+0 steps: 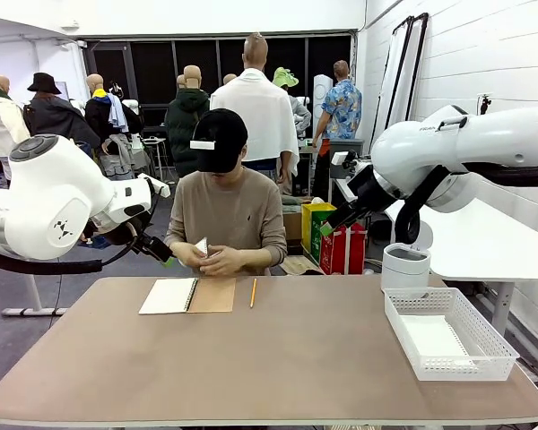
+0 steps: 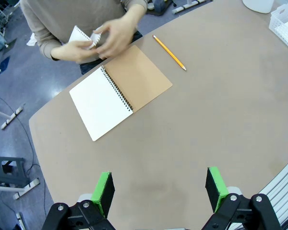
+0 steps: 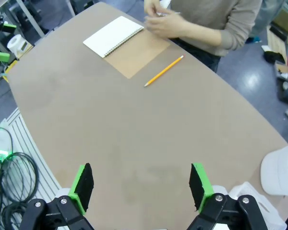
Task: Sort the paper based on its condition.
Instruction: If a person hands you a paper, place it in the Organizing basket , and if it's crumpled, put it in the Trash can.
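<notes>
Paper (image 2: 81, 36) in person's hands (image 2: 108, 40) (beyond table edge (image 2: 53, 103)).

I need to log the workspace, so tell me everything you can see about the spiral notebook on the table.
The spiral notebook lies open and flat on the brown table, on the person's side, just in front of the person's hands. A blank white page faces up on one half, the tan cardboard cover is folded out on the other, and a dark wire coil runs between them. A yellow pencil lies beside the cover, apart from it. Nothing touches it but the table.

White paper (image 2: 79, 34); yellow pencil (image 2: 169, 52)
</notes>
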You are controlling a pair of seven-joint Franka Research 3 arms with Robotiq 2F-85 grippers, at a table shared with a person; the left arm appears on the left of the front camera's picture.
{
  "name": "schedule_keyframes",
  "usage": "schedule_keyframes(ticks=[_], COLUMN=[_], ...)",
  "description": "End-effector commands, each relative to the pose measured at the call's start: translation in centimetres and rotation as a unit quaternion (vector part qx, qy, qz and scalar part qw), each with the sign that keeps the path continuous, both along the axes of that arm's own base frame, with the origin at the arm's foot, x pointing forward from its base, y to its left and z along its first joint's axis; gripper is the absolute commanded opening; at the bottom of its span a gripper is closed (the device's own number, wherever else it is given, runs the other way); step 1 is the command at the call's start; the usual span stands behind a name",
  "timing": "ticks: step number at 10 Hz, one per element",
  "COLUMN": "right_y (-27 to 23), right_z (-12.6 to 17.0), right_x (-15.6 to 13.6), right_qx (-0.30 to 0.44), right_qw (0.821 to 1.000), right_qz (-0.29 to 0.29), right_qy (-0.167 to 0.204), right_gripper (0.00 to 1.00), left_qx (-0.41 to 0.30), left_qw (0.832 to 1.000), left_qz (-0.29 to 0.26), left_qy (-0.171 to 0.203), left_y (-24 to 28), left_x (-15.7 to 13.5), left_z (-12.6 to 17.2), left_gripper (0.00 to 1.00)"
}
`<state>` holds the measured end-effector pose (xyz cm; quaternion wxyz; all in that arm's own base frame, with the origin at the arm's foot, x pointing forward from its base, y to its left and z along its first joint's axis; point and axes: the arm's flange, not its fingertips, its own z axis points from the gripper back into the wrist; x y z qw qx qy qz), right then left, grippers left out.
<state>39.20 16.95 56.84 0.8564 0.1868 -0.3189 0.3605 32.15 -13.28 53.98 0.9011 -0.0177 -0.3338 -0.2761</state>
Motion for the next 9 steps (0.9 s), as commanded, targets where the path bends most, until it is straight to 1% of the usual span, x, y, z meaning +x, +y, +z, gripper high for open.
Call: schedule_keyframes(ticks=[1, 9], right_y=[0.01, 0.01], right_z=[0.15, 0.15], right_x=[0.0, 0.0], right_qx=[0.0, 0.0], right_qw=[1.0, 1.0], right_qz=[0.002, 0.002], right_qy=[0.003, 0.003], right_gripper=[1.0, 1.0], left_qx=[-0.002, -0.002], left_qw=[1.0, 1.0], left_qz=[0.0, 0.0], left_qy=[0.001, 0.001], left_y=[0.12, 0.12], left_x=[-0.03, -0.03], left_z=[-0.05, -0.05], left_gripper=[1.0, 1.0])
